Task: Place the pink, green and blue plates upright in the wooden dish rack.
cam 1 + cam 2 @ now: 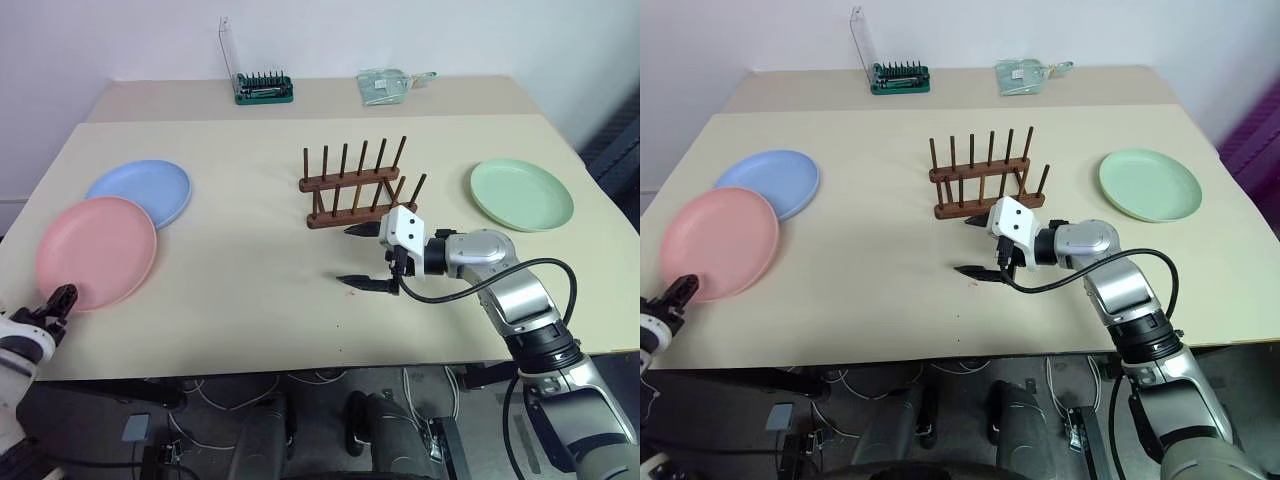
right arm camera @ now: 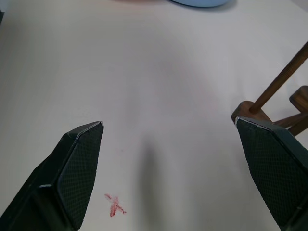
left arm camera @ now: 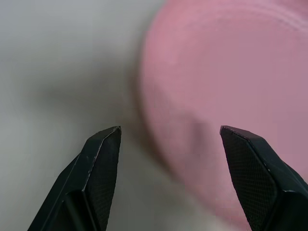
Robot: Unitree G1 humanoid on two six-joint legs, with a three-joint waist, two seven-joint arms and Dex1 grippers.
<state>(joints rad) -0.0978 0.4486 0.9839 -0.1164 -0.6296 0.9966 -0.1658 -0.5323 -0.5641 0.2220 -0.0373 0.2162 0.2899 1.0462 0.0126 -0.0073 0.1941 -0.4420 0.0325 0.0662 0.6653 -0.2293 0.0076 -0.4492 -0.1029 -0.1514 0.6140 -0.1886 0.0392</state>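
Observation:
The pink plate (image 1: 97,250) lies flat at the table's front left, overlapping the blue plate (image 1: 142,190) behind it. The green plate (image 1: 521,194) lies flat at the right. Between them stands the wooden dish rack (image 1: 355,185) with nothing between its pegs. My left gripper (image 1: 55,305) is at the pink plate's near rim; in the left wrist view its fingers (image 3: 101,159) stand apart, with the pink plate's (image 3: 226,86) edge just ahead between them, not gripped. My right gripper (image 1: 348,257) hovers open just in front of the rack, pointing left, holding nothing.
A green bit holder (image 1: 263,88) with a clear lid and a small packet (image 1: 382,85) sit on the back table. A small red mark (image 2: 114,206) is on the tabletop under my right gripper. The table's front edge (image 1: 300,365) runs close to both arms.

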